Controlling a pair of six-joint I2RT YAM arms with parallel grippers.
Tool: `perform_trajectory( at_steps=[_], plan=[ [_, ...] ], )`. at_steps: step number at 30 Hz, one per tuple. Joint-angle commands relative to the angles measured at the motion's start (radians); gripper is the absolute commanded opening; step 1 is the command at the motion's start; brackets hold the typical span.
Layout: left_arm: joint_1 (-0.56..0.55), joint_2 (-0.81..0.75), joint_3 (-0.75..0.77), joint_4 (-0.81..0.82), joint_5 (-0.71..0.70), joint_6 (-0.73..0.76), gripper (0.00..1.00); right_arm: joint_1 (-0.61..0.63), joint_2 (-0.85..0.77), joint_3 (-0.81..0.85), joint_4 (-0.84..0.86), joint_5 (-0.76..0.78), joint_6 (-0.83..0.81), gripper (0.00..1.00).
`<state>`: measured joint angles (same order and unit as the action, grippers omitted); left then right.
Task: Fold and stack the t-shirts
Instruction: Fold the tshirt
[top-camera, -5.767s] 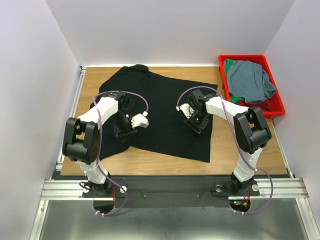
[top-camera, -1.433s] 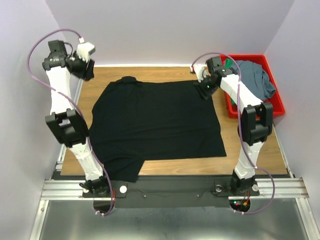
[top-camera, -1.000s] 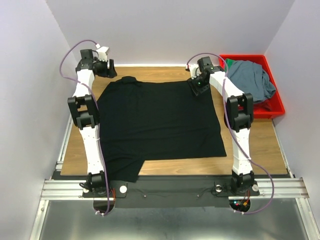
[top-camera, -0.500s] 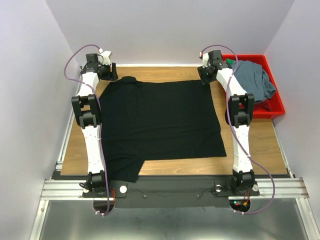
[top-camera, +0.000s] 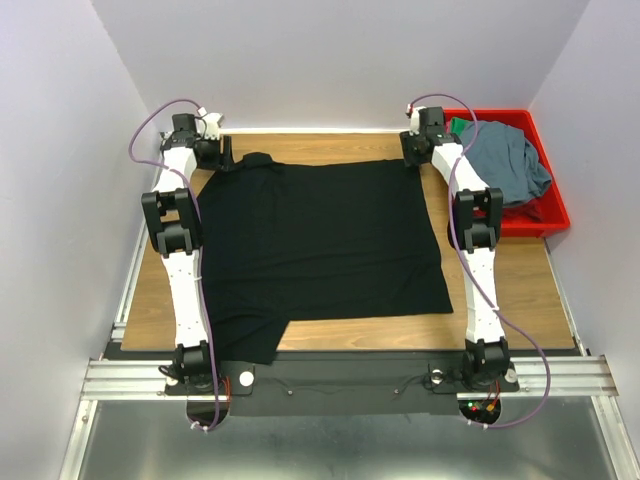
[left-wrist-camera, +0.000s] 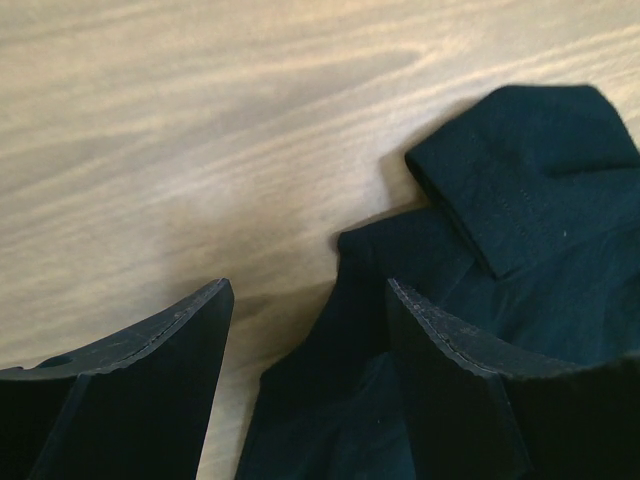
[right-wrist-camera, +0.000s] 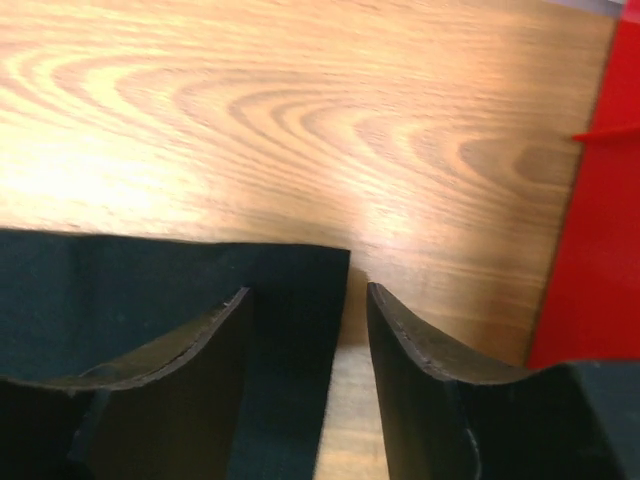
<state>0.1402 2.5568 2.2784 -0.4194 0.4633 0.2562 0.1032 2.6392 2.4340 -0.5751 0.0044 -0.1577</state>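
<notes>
Both stand parted: the left end effector (left-wrist-camera: 308, 300) and right end effector (right-wrist-camera: 306, 300) should straddle the black t-shirt's (top-camera: 320, 240) far corners and pinch together evenly.

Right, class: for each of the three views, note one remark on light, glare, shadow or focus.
Top external: even light, sharp, but the black t-shirt shows as a flat dark shape with little fold detail. Left wrist: dark fingers merge with the cloth, faint shadow on the table beside it. Right wrist: bright glare on the wood, red bin edge blurred.
</notes>
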Motion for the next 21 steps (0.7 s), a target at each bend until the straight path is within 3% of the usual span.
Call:
perform_trajectory(
  at_steps=[1,3,10,14,19,21],
  plan=[
    [0.015,-0.093,-0.006,-0.028,0.02,0.008,0.74,-0.007,0.016,-0.007,0.067,-0.046,0.029,0.49],
    [0.018,-0.087,-0.01,-0.03,0.015,0.006,0.74,-0.007,0.025,-0.019,0.067,-0.053,0.035,0.45],
    [0.027,-0.063,0.027,-0.033,0.026,-0.002,0.74,-0.011,0.041,-0.039,0.066,-0.087,0.037,0.03],
    [0.029,-0.044,0.07,-0.024,0.04,-0.012,0.73,-0.013,0.03,-0.043,0.066,-0.095,0.027,0.01],
    [0.024,-0.024,0.082,-0.018,0.129,-0.029,0.63,-0.014,0.004,-0.05,0.067,-0.109,0.021,0.0],
    [0.021,-0.011,0.089,-0.018,0.152,-0.041,0.54,-0.014,-0.004,-0.052,0.067,-0.11,0.02,0.0]
  ],
)
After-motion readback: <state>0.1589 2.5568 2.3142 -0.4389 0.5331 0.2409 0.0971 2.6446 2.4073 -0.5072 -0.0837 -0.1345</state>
